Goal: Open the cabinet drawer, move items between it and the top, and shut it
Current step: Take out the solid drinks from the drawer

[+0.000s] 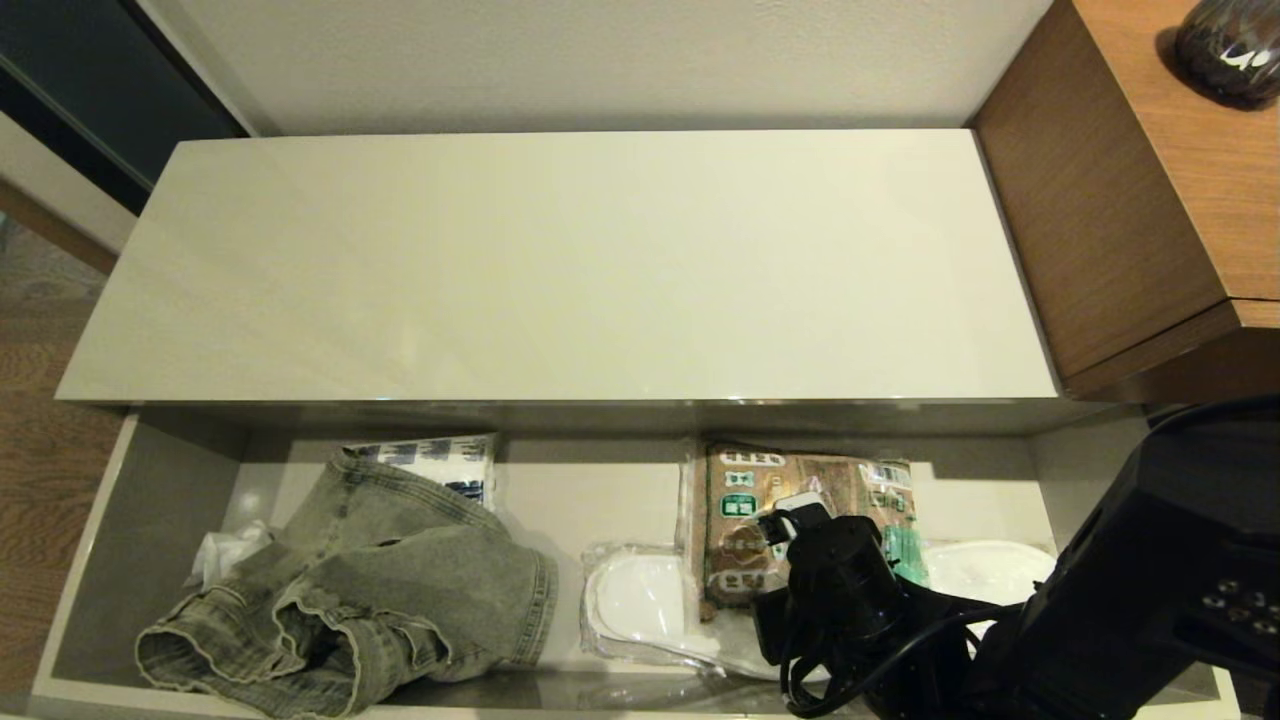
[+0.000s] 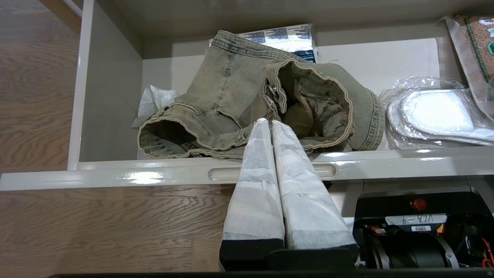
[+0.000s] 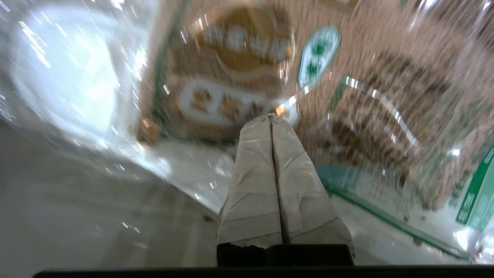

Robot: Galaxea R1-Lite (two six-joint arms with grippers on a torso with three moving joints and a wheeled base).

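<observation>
The cabinet drawer (image 1: 90,560) stands pulled out below the bare glossy cream top (image 1: 560,270). The grey-green denim garment (image 1: 380,590) lies crumpled in the drawer's left half. The clear bag of brown granules (image 1: 740,500) lies in the right half, partly over the slippers. My right gripper (image 1: 800,510) is down inside the drawer over that bag. In the right wrist view it (image 3: 271,116) is shut, tips at the bag (image 3: 239,58). My left gripper (image 2: 269,121) is shut and empty, just outside the drawer face (image 2: 154,175), pointing at the denim garment (image 2: 231,96).
White slippers in clear plastic (image 1: 640,600) lie mid-drawer beside the bag. A white pack with blue print (image 1: 440,460) sits behind the denim, crumpled white plastic (image 1: 225,550) to its left. A tall wooden cabinet (image 1: 1100,200) with a dark vase (image 1: 1225,45) flanks the right.
</observation>
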